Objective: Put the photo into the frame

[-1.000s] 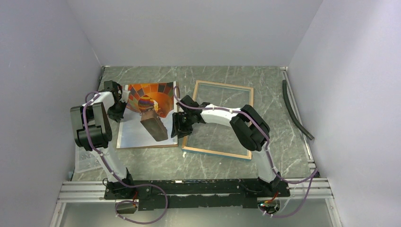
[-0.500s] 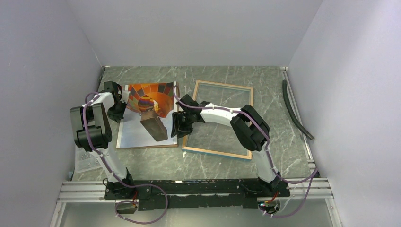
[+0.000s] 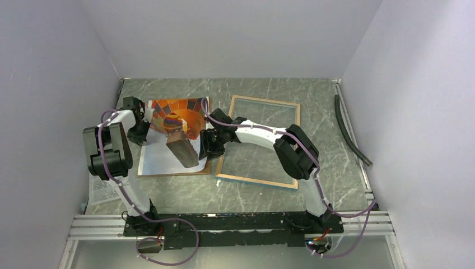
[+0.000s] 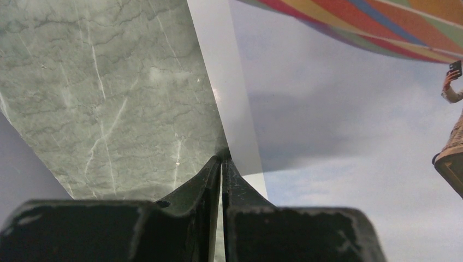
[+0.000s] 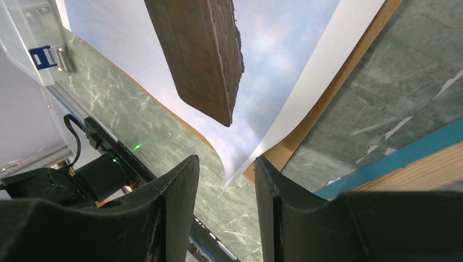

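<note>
**Left gripper** (image 4: 221,161) — black fingers pressed together on the white margin of the photo (image 4: 338,136). The photo is a glossy print with striped balloon fabric at upper right and the basket cut off at the right edge.

**Right gripper** (image 5: 225,162) — fingers apart, with the print's curled corner between them; contact cannot be made out.

**Position** — in the top view the photo sits left of centre, over a brown hardboard backing panel (image 5: 327,93).

**Frame** (image 3: 260,143) — blue rim, wood edges and a glass pane, lying just right of the photo on the grey marbled table (image 3: 269,89).

**Small blue piece** (image 5: 41,57) — upper left of the right wrist view, on the clear plastic box; what it is cannot be made out.
</note>
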Robot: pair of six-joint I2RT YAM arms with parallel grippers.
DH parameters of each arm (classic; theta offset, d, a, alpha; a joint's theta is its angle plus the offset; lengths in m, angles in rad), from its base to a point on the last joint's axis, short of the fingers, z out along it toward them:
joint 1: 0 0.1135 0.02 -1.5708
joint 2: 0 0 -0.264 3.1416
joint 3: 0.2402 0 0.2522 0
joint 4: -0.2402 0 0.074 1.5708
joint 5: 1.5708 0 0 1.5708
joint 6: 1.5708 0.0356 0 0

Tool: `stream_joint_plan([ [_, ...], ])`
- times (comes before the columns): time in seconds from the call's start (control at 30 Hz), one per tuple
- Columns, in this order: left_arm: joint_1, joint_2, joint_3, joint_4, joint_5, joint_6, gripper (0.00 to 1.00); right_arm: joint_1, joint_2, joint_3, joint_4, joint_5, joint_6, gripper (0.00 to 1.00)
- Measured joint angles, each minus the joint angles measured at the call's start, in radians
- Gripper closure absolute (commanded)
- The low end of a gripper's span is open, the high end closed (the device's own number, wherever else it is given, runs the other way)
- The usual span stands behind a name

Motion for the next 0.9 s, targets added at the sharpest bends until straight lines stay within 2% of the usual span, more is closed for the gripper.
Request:
stream_joint_plan([
  [0.2,0.0,0.0,0.0,0.0,0.0,0.0,0.89,-0.003,0.007,-0.012,0.019,-0.029,0.016,0.53],
  [0.4,0.0,0.0,0.0,-0.001,0.002,0.0,0.9,-0.02,0.008,-0.113,0.105,-0.09,0.087,0.57],
  [0.67,0.0,0.0,0.0,-0.002,0.006,0.0,0.92,-0.029,0.009,-0.139,0.183,-0.132,0.153,0.62],
  [0.8,0.0,0.0,0.0,-0.002,0.006,0.0,0.93,-0.035,0.009,-0.193,0.252,-0.153,0.203,0.62],
  [0.9,0.0,0.0,0.0,-0.002,0.006,0.0,0.93,-0.042,0.009,-0.22,0.306,-0.179,0.245,0.58],
])
